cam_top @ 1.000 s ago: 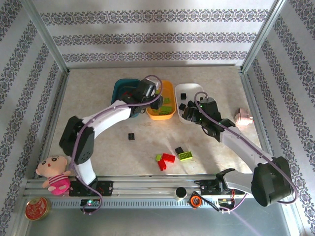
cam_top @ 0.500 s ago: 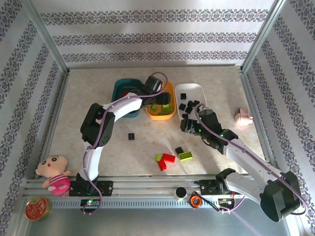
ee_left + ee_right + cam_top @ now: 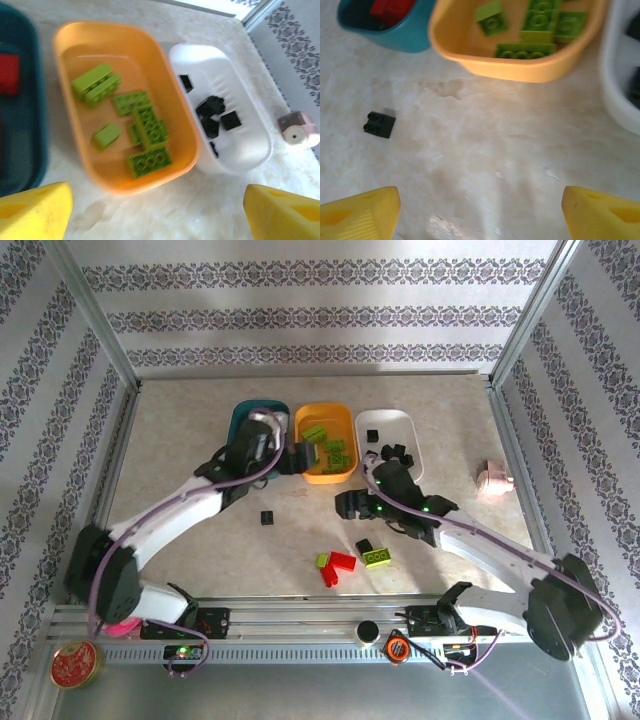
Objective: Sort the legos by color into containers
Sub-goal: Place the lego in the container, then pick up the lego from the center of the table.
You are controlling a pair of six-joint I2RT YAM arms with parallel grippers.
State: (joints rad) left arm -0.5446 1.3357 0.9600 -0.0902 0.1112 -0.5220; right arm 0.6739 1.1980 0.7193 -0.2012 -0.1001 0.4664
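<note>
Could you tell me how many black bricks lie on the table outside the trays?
2: one black brick alone, centre-left; a second black brick beside the green brick. The right arm may hide more.

The left arm reaches out from its base, elbow low, and the left gripper [image 3: 293, 458] sits at the left edge of the orange tray [image 3: 326, 478], fingers spread wide with nothing between them. The right arm stretches leftward. The right gripper [image 3: 347, 504] hangs just off the tray's near edge, likewise spread wide and empty.
</note>
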